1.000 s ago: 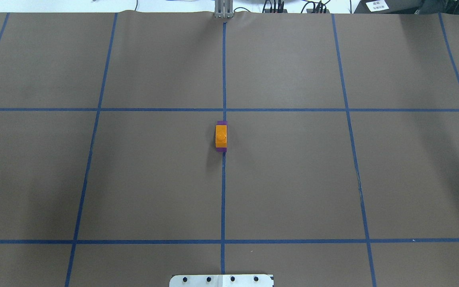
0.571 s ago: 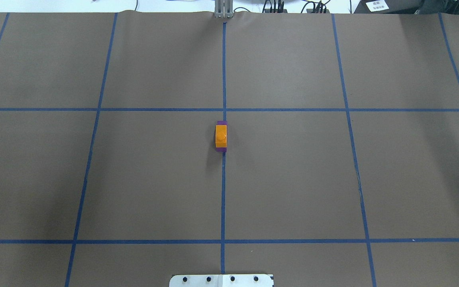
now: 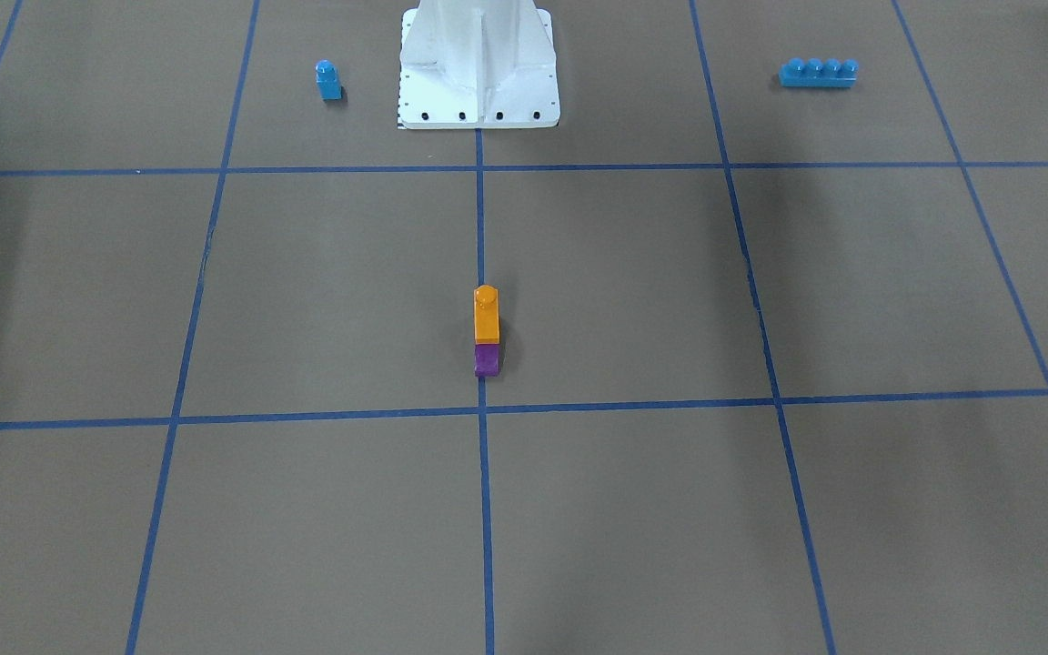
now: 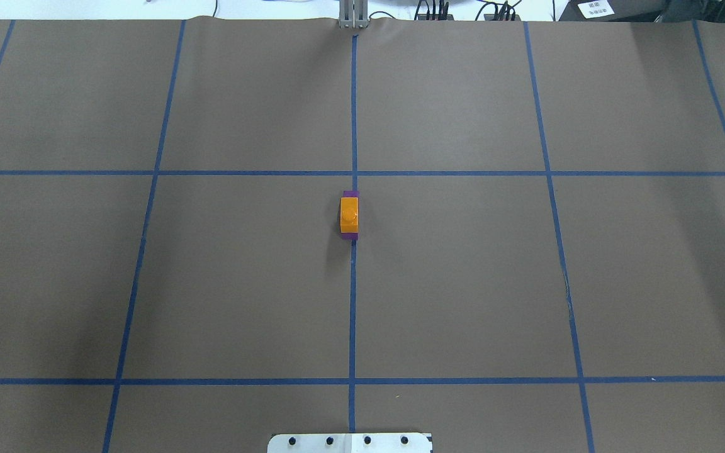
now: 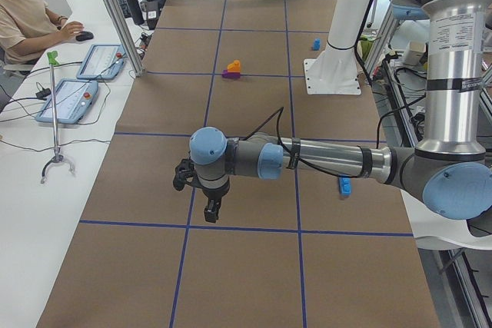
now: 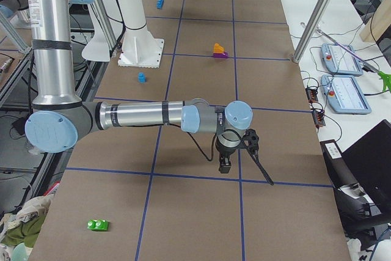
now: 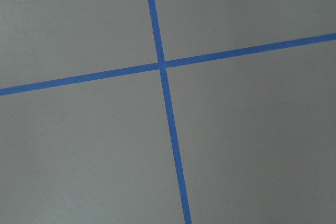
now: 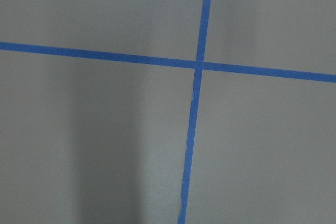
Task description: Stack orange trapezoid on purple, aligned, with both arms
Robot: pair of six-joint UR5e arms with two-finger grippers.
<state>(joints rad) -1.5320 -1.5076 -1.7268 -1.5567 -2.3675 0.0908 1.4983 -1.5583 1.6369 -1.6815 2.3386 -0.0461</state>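
The orange trapezoid sits on top of the purple block at the table's middle, on the centre tape line. In the front view the orange trapezoid stands stud up on the purple block. Neither gripper touches them. My left gripper shows only in the exterior left view, high over the table far from the stack. My right gripper shows only in the exterior right view, also far from the stack. I cannot tell whether either is open or shut. Both wrist views show only table and tape.
A small blue single-stud block and a long blue brick lie either side of the white robot base. A green block lies near the table's right end. An operator sits beside tablets.
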